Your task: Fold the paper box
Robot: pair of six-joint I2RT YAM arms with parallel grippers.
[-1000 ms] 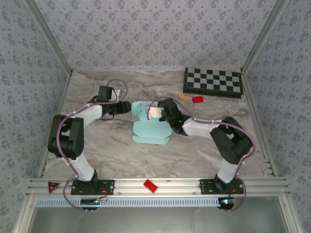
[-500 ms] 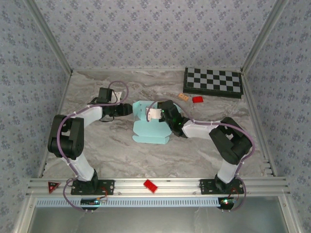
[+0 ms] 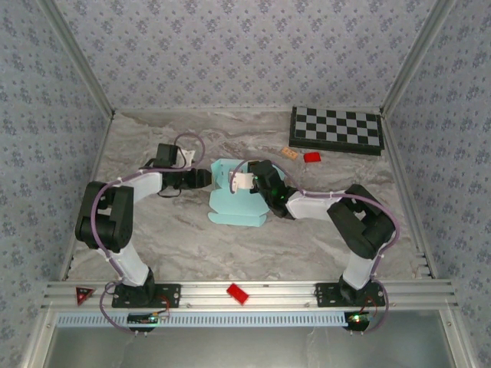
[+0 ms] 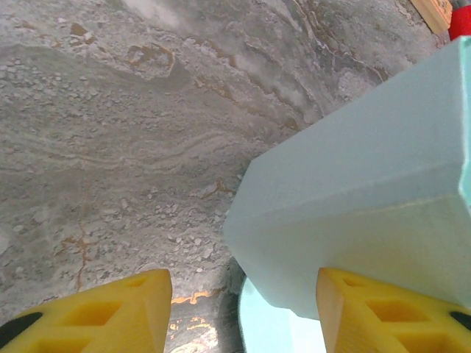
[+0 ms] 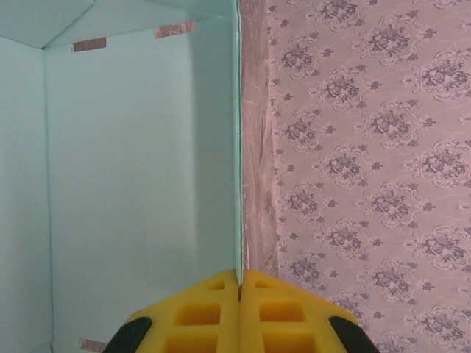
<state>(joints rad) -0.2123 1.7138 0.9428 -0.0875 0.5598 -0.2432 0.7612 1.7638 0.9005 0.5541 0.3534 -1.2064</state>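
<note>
Mint-coloured card lies at the middle of the tabletop (image 3: 176, 238). This is the paper box (image 3: 238, 201), partly formed and well apart from the chessboard (image 3: 336, 129) at the far right.

Progress, as we judge it: the far part of the box has walls raised. The right wrist view shows inner faces meeting at a corner. The near panel lies flat on the tabletop with its flaps unturned. We take the walls as largely done and the near panel and closing as outstanding.

The right claw (image 3: 244, 181) is fully closed. Its wrist view shows a thin upright wall of the box running into the seam between the fingers, so we record it as pinching that wall.

The left claw (image 3: 205, 178) stands about half open at the box's left side. In its wrist view the box corner lies between the fingers, and the left finger is clear of the card. We see no grip there.

Against the earlier frames, the left claw has come in from the left and slightly nearer, closing most of the gap to the box. The right claw's hold looks unchanged, and the box has barely shifted.
</note>
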